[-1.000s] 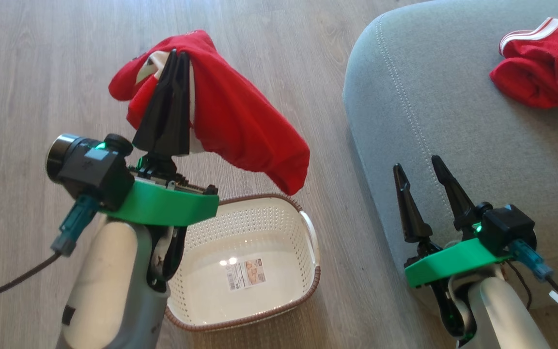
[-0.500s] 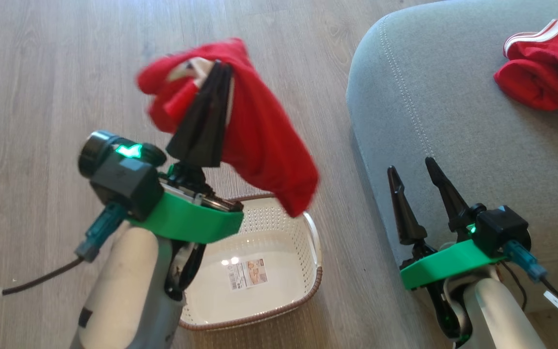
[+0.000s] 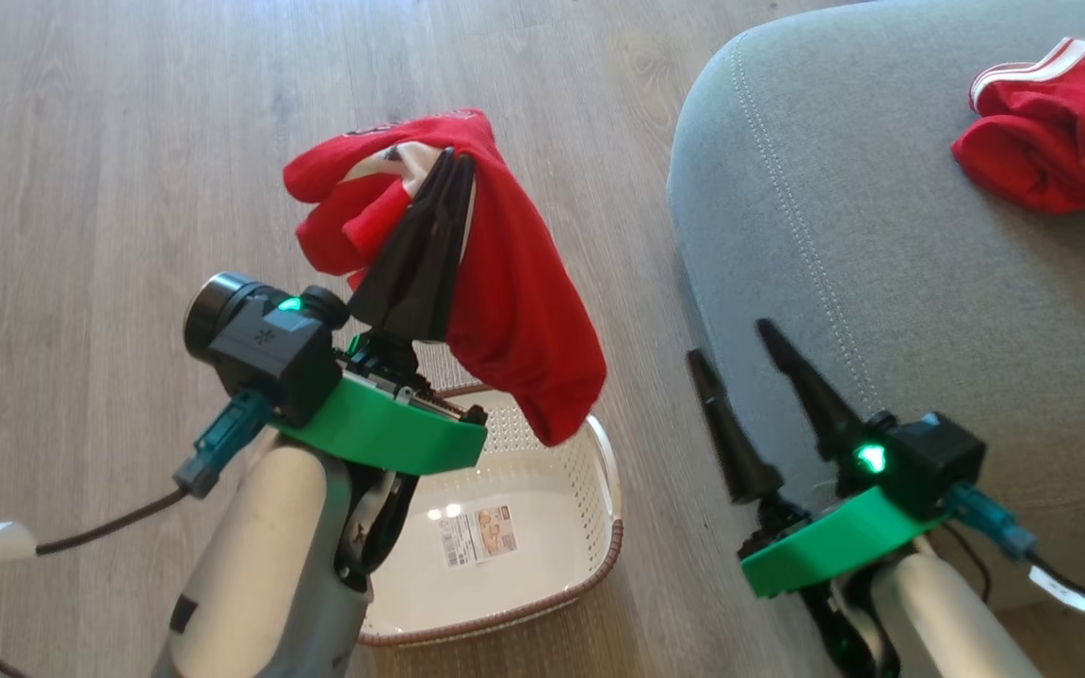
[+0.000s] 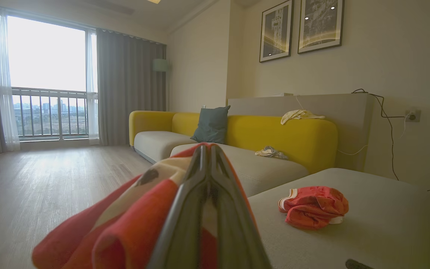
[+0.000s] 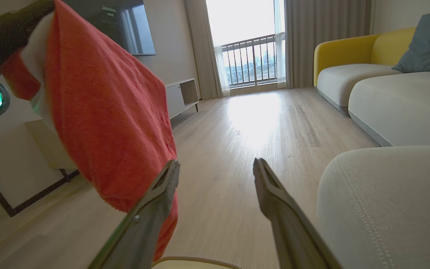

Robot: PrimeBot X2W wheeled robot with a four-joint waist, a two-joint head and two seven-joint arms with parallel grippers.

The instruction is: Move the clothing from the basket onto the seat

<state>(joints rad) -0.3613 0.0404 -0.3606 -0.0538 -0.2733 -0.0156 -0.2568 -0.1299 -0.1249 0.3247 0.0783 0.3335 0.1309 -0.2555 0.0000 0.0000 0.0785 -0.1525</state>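
No legible txt — basket (image 3: 610,468) label (image 3: 478,534) print too small.

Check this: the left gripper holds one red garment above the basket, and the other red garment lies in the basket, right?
Not quite. The left gripper does hold one red garment above the basket, but the other red garment lies on the seat, not in the basket, as the head view shows.

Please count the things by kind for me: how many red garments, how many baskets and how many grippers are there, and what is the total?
Red garments: 2 (hanging garment, crumpled garment)
Baskets: 1 (basket)
Grippers: 2 (left gripper, right gripper)
Total: 5
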